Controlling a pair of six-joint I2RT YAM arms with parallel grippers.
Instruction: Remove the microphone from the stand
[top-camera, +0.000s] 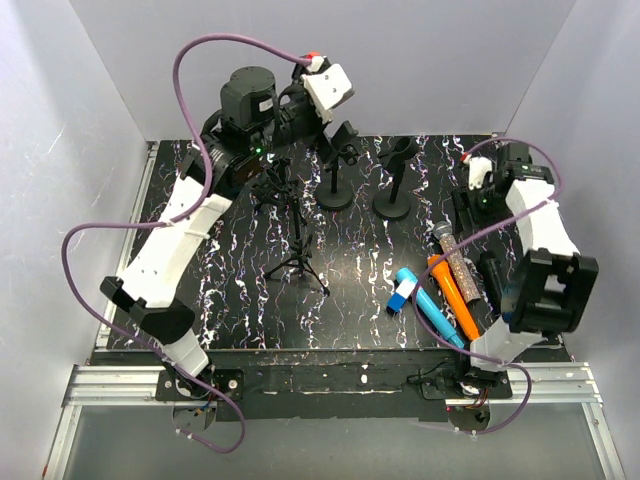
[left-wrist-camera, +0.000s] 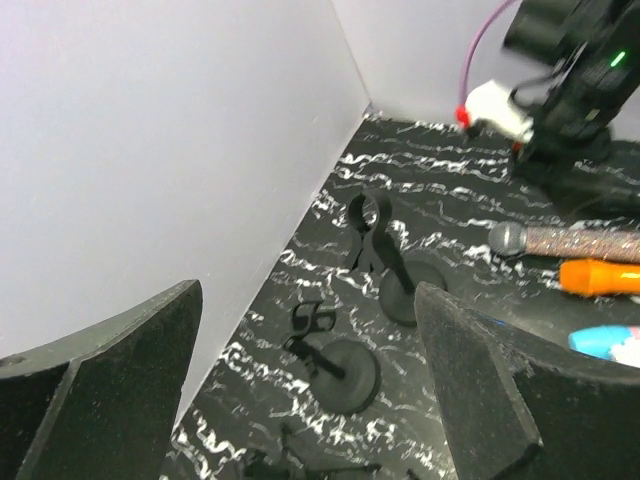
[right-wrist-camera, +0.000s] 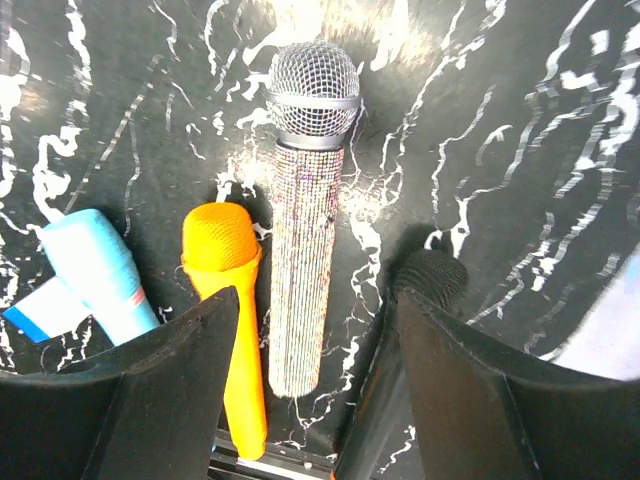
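A glittery silver microphone (right-wrist-camera: 305, 260) lies flat on the black marbled table, below the spread fingers of my right gripper (right-wrist-camera: 315, 300), which is open and touches nothing. In the top view this microphone (top-camera: 453, 258) lies right of centre, below the right gripper (top-camera: 468, 212). Two round-base stands (left-wrist-camera: 340, 365) (left-wrist-camera: 400, 280) stand with empty clips. My left gripper (left-wrist-camera: 308, 300) hangs open above them with nothing between its fingers, and in the top view it (top-camera: 345, 143) is at the back over the left stand (top-camera: 335, 192).
An orange microphone (right-wrist-camera: 225, 300), a blue one (right-wrist-camera: 95, 275) and a black one (right-wrist-camera: 430, 275) lie beside the glittery one. One black tripod stand stands (top-camera: 300, 262) (top-camera: 273, 188) left of centre. White walls close in the table on three sides.
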